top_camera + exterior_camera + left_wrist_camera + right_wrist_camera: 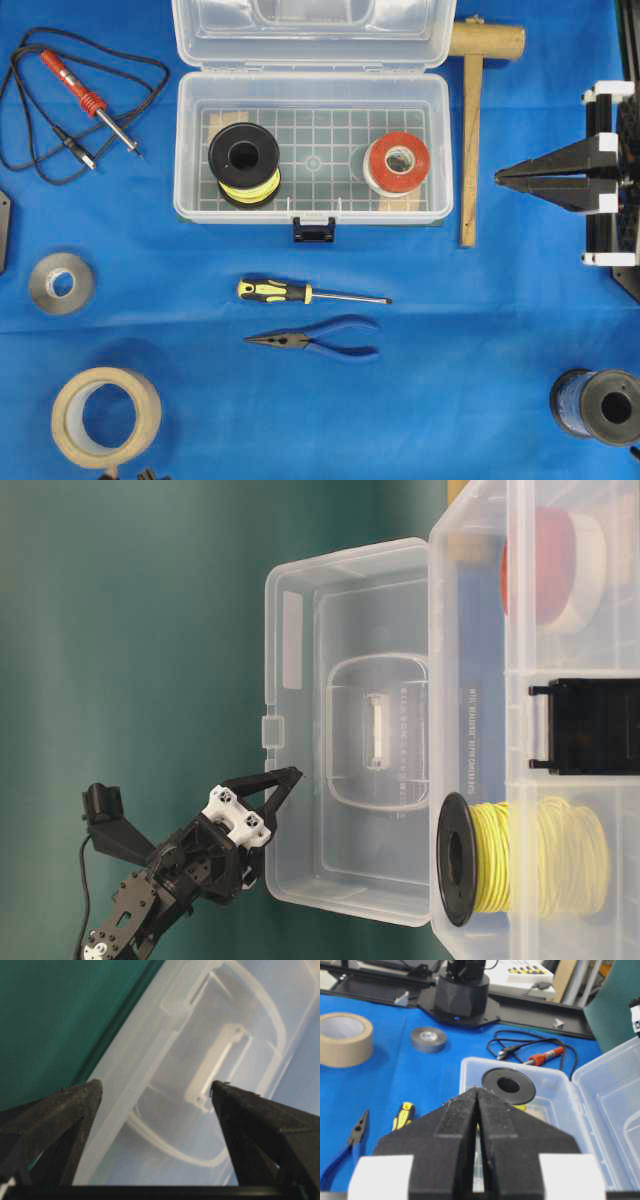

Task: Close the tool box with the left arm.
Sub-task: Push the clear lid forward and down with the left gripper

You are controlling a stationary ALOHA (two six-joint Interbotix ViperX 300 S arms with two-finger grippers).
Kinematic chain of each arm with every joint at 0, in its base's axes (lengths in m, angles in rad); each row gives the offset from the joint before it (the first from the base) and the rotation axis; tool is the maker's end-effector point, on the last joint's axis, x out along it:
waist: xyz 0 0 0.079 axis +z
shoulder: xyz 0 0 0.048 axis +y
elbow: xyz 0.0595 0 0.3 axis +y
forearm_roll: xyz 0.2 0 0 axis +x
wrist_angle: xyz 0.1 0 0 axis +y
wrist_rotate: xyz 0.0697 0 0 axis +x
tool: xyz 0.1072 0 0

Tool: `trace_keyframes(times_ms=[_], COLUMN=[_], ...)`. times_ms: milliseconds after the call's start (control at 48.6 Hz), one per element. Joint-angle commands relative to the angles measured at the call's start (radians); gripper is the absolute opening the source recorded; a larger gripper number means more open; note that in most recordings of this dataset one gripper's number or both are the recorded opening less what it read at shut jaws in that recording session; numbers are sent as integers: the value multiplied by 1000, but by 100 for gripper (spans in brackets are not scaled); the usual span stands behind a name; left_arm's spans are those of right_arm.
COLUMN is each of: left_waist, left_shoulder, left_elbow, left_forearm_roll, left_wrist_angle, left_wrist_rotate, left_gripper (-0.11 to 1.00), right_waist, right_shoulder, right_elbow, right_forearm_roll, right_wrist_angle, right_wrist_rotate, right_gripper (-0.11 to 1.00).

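tabletop [480,330]: blue cover, tools scattered
tool box [312,90]: at the far middle, lid upright
left gripper [283,785]: spread wide, empty, just behind the lid
right gripper [500,178]: clenched, empty, right of box

Clear plastic, blue cloth, matt black fingers.
You see the tool box [312,90] in smooth, glossy see-through plastic, the mallet [472,110] in bare wood, and the left gripper [157,1092] with rough, grainy matt-black fingers [65,1120].

Bright even light, soft shadows, wrist-view blur
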State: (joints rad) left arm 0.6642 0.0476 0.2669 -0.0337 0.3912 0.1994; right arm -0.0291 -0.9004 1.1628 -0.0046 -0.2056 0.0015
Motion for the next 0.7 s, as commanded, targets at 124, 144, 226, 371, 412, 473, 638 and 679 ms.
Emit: trace_keyframes(times_ms=[124,144,226,371,412,473,638,679], left_waist=[-41,-46,-64,-98,-110,-129,-187,-202], left_shoulder=[-26,-29,-48,-86,-98,-115,-170,-184], left_elbow=[-12,-12,-14,-11,-8,-3,29,38], left_forearm_roll=[0,0,0,0,0,0,0,0], left_wrist_angle=[40,44,74,140,158,184,233,238], left_wrist_rotate=[-5,-5,-6,-17,-20,-26,-49,-52], left_gripper=[92,92,91,91,91,91,91,91], right_waist=[-2,-3,-2,-2,-2,-2,-2,-2], right_shoulder=[5,5,5,5,5,5,2,2], right_elbow=[-17,-15,-17,-17,-17,-18,-20,-21], right_forearm_roll=[2,2,3,3,2,2,-5,-5], right_wrist_angle=[-3,-3,-5,-5,-8,-8,-9,-9], right_wrist_rotate=[-5,-5,-5,-6,-8,-9,-9,-11], right_gripper=[0,0,0,0,0,0,0,0])
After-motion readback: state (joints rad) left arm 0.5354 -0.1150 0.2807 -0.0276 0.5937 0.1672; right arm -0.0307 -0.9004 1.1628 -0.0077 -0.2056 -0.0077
